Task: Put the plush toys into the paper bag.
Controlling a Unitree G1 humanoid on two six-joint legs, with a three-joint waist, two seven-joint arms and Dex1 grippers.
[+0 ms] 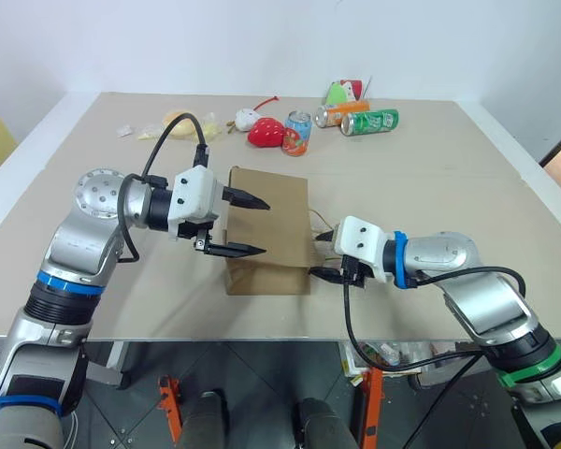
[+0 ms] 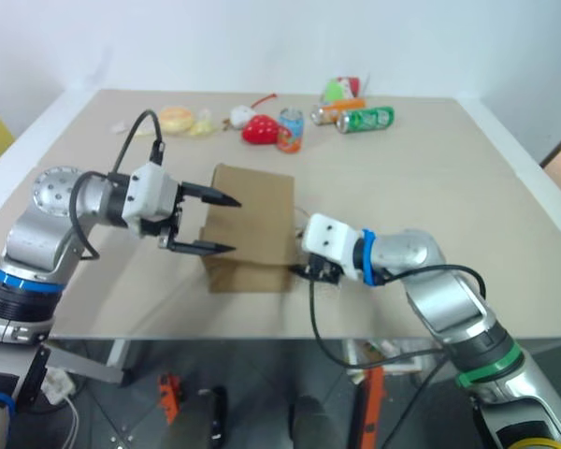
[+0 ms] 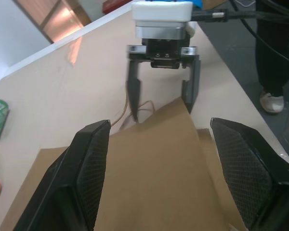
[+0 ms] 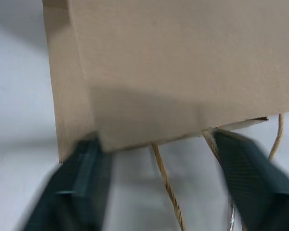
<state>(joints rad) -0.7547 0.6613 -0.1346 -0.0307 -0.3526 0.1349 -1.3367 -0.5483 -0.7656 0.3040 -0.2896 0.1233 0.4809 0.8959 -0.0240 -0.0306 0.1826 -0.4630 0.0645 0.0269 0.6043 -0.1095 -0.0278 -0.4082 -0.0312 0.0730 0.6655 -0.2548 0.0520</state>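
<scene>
Paper bag lying flat mid-table, both grippers at its ends.

The table [image 1: 467,187] carries the paper bag [image 1: 271,220] at its centre, collapsed flat, long axis running front to back, the mouth at 3 o'clock, where the cord handles [image 1: 320,227] trail out. It looks light, thin and creasable, likely to slide; best pinched at the mouth's top edge or a handle. The left gripper [image 1: 248,224] hovers over the 9 o'clock end, fingers spread, holding nothing. The right gripper [image 3: 163,94] stands parted at the mouth edge, straddling it, not clamped. One plush toy [image 1: 176,120], pale and fluffy, lies at 11 o'clock.
</scene>
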